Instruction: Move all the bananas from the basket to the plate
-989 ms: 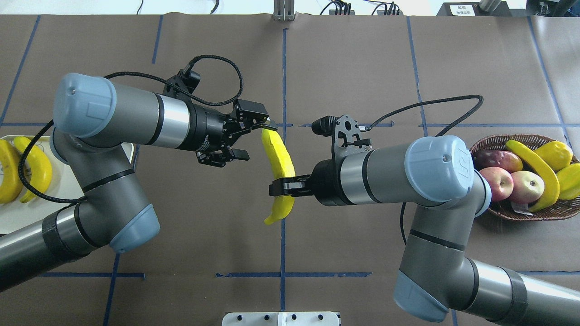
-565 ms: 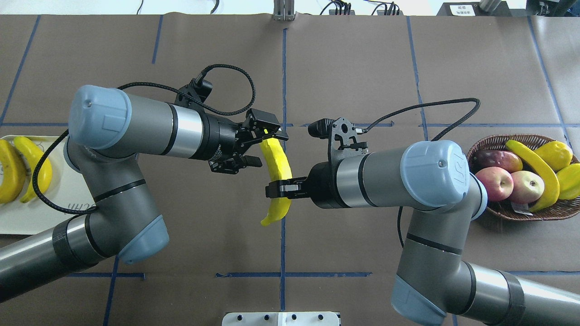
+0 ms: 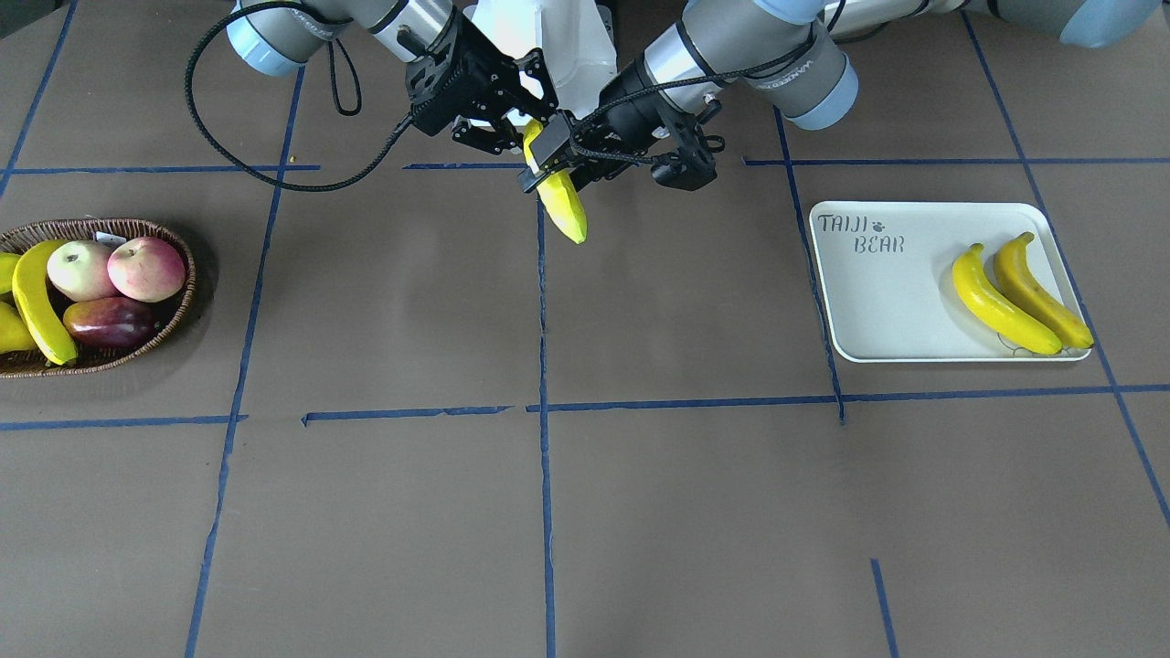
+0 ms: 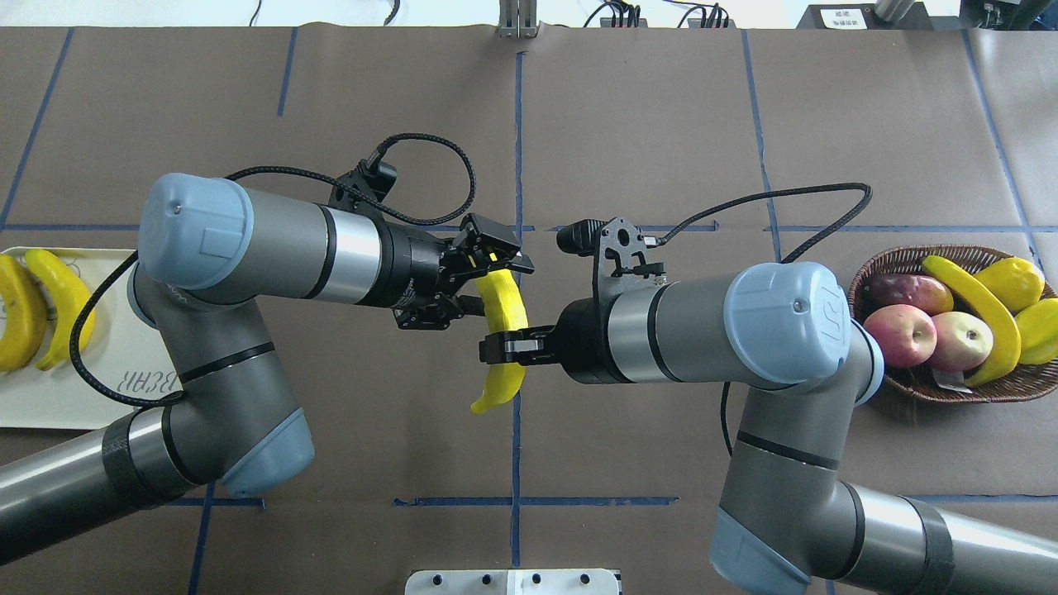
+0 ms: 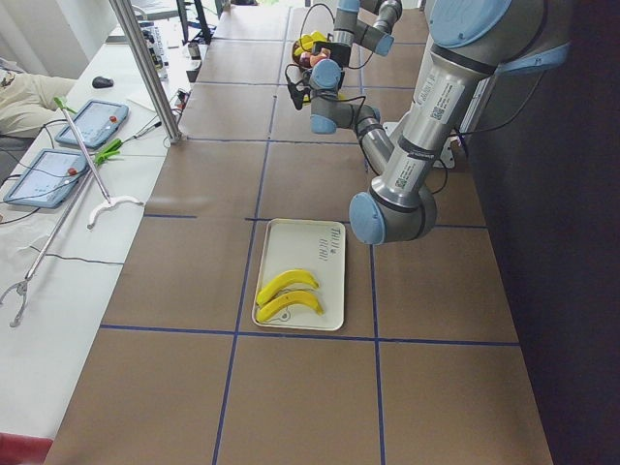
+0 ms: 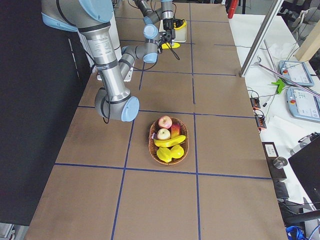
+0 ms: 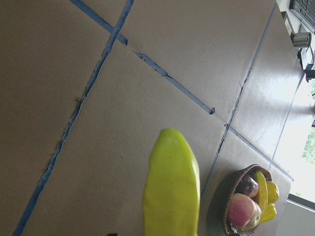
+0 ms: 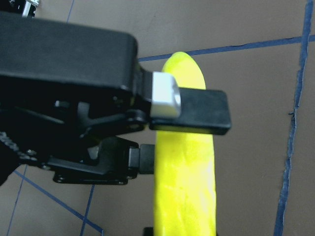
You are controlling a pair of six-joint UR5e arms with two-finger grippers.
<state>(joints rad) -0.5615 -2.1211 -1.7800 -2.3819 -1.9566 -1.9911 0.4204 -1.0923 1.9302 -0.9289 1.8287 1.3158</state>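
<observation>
Basically a handover, frame centre: right tool (image 4: 501, 347) grips the banana (image 4: 506, 302) mid-body above the bench (image 4: 628, 124), leaving its upper end for the left tool (image 4: 488, 277), straddling it; clamped or not, can't tell.

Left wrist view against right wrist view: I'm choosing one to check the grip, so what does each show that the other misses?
Only the left wrist view shows the basket, beyond the banana's free tip; the grip itself is out of frame there. Only the right wrist view shows the left tool straddling the banana, with a finger crossing it. Both show the banana and the brown table with blue tape lines.
</observation>
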